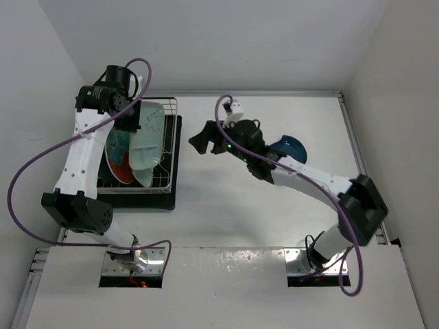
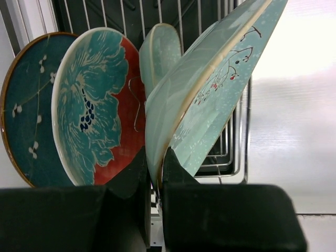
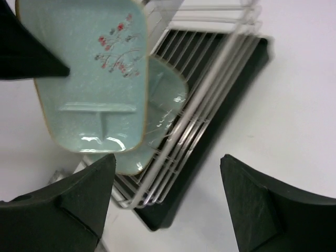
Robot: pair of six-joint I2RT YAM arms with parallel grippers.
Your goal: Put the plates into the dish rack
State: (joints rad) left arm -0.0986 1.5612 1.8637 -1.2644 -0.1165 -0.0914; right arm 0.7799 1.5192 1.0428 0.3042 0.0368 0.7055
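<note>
The dish rack (image 1: 167,179) stands at the left on its black drip tray (image 1: 171,200). My left gripper (image 1: 130,122) is shut on the rim of a pale mint rectangular plate (image 1: 152,125), holding it tilted over the rack; the grip shows in the left wrist view (image 2: 156,176), with the plate (image 2: 220,84) rising from it. Standing in the rack are the dark teal round plate (image 2: 21,105), the red patterned plate (image 2: 100,105) and the other mint plate (image 2: 160,52). My right gripper (image 1: 201,144) is open and empty beside the rack. The blue leaf plate (image 1: 289,148) lies on the table, partly under my right arm.
White walls close in the table at the left, back and right. In the right wrist view the rack's raised rail (image 3: 210,89) and tray corner (image 3: 157,220) lie just ahead of my open right fingers (image 3: 84,199), with the held plate (image 3: 89,79) above.
</note>
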